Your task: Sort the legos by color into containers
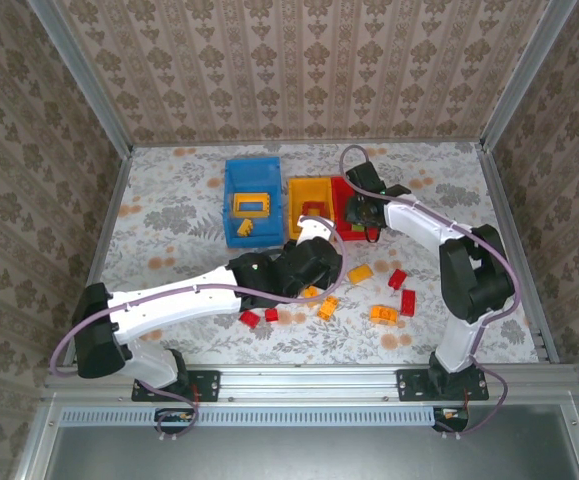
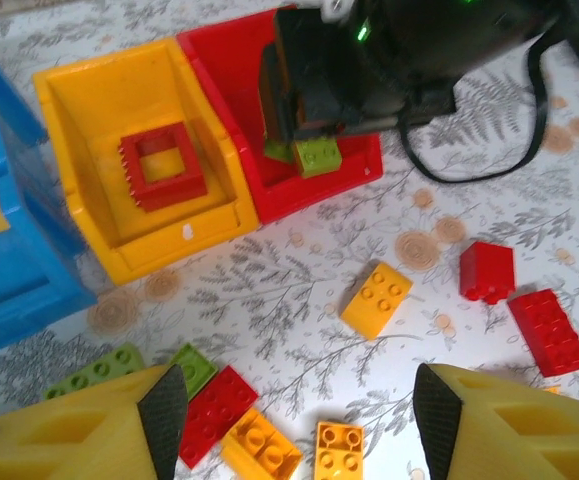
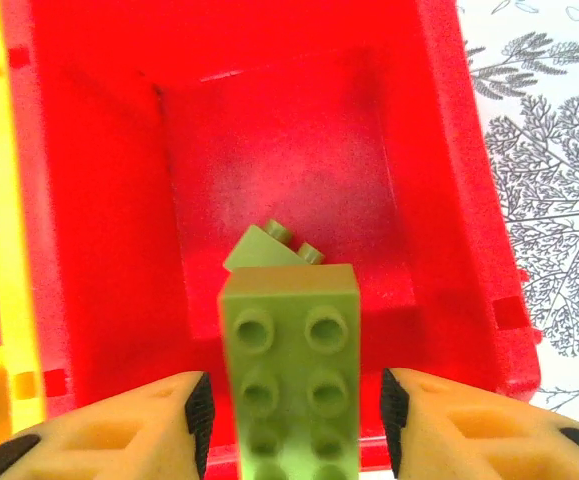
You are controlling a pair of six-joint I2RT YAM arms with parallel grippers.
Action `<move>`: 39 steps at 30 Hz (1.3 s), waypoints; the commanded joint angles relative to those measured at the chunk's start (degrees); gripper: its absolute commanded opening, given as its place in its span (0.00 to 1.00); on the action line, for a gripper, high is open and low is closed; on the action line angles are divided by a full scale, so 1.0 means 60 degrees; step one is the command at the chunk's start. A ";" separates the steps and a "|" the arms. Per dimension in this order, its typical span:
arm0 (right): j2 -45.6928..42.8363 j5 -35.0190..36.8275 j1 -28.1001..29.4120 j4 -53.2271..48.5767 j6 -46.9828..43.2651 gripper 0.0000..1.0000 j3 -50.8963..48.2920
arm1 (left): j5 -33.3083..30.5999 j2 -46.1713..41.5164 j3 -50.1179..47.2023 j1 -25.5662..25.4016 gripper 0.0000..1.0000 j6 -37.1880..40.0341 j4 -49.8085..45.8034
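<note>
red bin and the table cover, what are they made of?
Red bin: looks like moulded hard plastic, glossy, with soft light sheen on its walls and crisp moulded edges. Table cover: probably printed vinyl or oilcloth, white with a grey leaf pattern, smooth and lying flat; cloth cannot be ruled out.

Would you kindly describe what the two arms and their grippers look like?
Both arms have white link shells with black joints and black bases; a thin lilac cable loops along each. The left gripper and right gripper have chunky yellow-orange fingers with black inner pads. A green indicator light glows on the right wrist.
</note>
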 commanded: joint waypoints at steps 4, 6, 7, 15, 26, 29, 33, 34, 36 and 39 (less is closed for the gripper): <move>-0.1412 -0.0139 0.0151 -0.0393 -0.0384 0.61 0.0094 | 0.0263 -0.0112 -0.0821 0.0513 0.68 -0.1927 -0.1214; -0.2013 -0.0258 0.0287 -0.0352 -0.0487 0.62 -0.0143 | 0.0651 -0.0031 -0.1159 0.0685 0.71 -0.2461 -0.1365; -0.2407 -0.0372 0.0405 -0.0222 -0.0568 0.62 -0.0396 | 0.0912 0.0095 -0.1288 0.0826 0.72 -0.2753 -0.1564; -0.5562 -0.2080 0.2290 0.1206 -0.1359 0.66 -0.3872 | 0.1799 0.0633 -0.1658 0.1270 0.75 -0.4247 -0.2871; -0.7958 -0.2611 0.4865 0.1546 -0.0067 0.68 -0.6658 | 0.2589 -0.0246 -0.3609 0.1037 0.74 -0.5834 -0.2377; -0.8131 -0.2461 0.5200 0.1665 0.0260 0.67 -0.6883 | 0.2346 0.0359 -0.3103 0.1052 0.71 -0.5588 -0.2454; -0.8089 -0.2336 0.5375 0.1599 0.0398 0.66 -0.6865 | 0.2449 0.1268 -0.2692 0.1110 0.65 -0.5475 -0.2627; -0.8102 -0.2321 0.5388 0.1559 0.0399 0.65 -0.6837 | 0.2451 0.1408 -0.2629 0.1092 0.64 -0.5473 -0.2723; -0.8157 -0.2286 0.5408 0.1535 0.0421 0.65 -0.6783 | 0.2475 0.1597 -0.2581 0.1085 0.63 -0.5504 -0.2784; -0.8136 -0.2243 0.5408 0.1549 0.0428 0.65 -0.6747 | 0.2421 0.1610 -0.2707 0.1046 0.61 -0.5546 -0.2664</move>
